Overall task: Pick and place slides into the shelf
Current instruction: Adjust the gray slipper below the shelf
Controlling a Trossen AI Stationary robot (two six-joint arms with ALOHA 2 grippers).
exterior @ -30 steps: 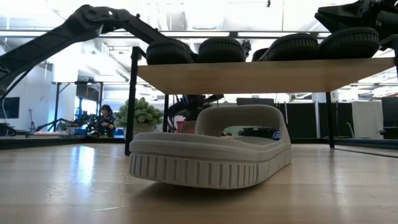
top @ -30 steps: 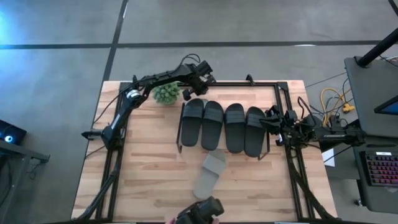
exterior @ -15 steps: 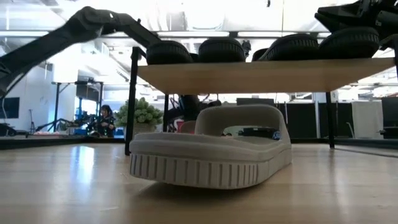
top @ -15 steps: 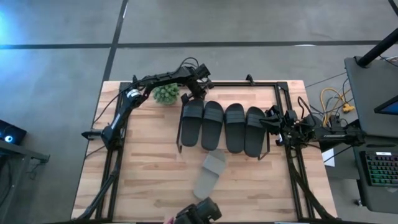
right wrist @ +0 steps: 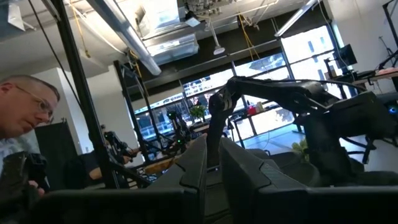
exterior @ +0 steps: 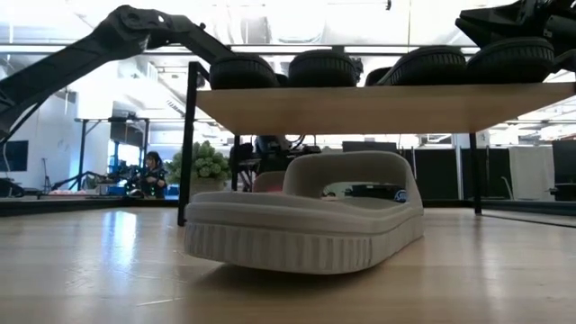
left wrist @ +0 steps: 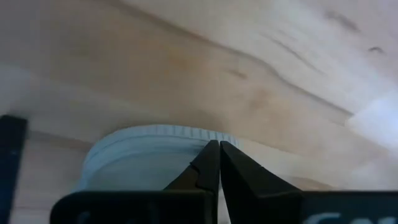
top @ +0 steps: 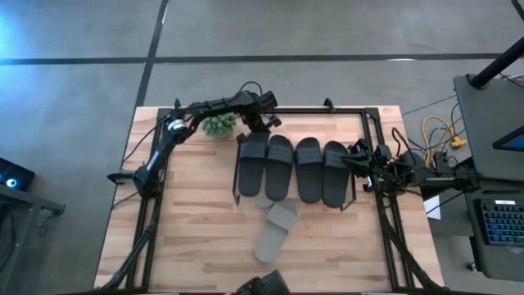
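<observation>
High: my left gripper (top: 260,123) sits closed at the shelf's (top: 352,192) far edge, four black slides (top: 295,168) just ahead on it. Low: beige slide (exterior: 304,225) on the table in front of the shelf. Left wrist: fingertips (left wrist: 211,163) pinched together, empty. Right gripper (top: 360,160) beside the shelf's end, nearly closed.

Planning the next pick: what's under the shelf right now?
A pale slide lies just in front of the shelf. Something pinkish behind it is mostly hidden.
</observation>
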